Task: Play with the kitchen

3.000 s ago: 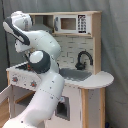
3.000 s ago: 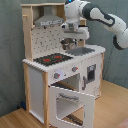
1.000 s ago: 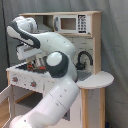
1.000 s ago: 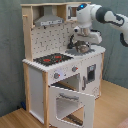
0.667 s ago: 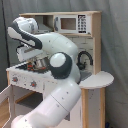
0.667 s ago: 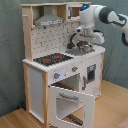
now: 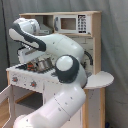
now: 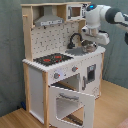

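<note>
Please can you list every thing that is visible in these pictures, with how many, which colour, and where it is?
kitchen: one, light wood with white panels, standing on the floor, seen in both exterior views.
hob: one, black with red rings, on the countertop toward the second exterior view's left.
hood: one, grey, above the hob.
faucet: one, black, curved, behind the sink.
sink: one, grey, in the countertop beside the hob.
oven door: one, white frame, hanging open at the front.
microwave: one, white, on the upper shelf in the first exterior view.
side shelf: one, white, rounded, at the first exterior view's right.
floor: wooden, light brown.
arm: one, white, reaching over the sink.
</note>
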`<action>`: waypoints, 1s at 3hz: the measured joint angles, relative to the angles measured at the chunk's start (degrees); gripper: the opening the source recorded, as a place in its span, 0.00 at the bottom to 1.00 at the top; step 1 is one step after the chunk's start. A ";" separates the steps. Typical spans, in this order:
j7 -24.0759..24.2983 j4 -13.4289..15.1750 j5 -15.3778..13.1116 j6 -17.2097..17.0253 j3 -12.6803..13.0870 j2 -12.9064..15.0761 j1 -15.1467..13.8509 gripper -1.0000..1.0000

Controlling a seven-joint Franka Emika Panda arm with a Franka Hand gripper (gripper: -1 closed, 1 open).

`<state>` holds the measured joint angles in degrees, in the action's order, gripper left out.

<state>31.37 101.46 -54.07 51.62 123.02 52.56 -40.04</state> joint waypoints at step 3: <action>3.20 10.12 -0.55 2.77 8.23 5.18 -11.46 0.00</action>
<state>34.57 111.58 -54.62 54.39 131.25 57.74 -51.50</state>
